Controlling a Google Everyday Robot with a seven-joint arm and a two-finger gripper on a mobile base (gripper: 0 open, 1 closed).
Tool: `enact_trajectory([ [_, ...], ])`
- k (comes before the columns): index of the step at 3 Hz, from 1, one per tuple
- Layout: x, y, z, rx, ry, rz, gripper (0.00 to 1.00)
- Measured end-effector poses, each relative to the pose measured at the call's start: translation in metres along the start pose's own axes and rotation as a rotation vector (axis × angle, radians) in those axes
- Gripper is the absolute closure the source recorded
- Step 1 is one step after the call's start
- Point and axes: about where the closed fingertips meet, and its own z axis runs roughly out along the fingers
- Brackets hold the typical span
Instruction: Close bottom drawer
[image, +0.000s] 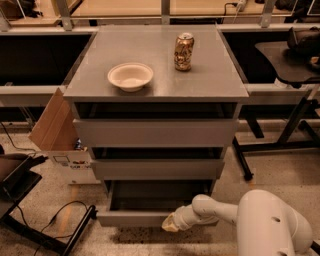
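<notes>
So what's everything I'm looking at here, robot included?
cabinet: one, grey, centre of the view
top drawer: one, grey, highest in the cabinet
middle drawer: one, grey, below the top drawer
bottom drawer: one, grey, lowest, pulled out
bowl: one, cream, on the cabinet top, left side
can: one, gold-brown, upright on the cabinet top, right of the bowl
cardboard box: one, brown and white, on the floor left of the cabinet
cable: one, black, on the floor at lower left
arm: one, white, reaching in from lower right
gripper: one, pale, just right of the middle of the bottom drawer's front
</notes>
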Motion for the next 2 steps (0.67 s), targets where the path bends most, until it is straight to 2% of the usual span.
enact_trajectory([
  [1,0.001,0.003,0.000,0.000,0.000,0.000,1.00],
  [2,0.000,-0.021,0.001,0.022,0.013,0.009,1.00],
])
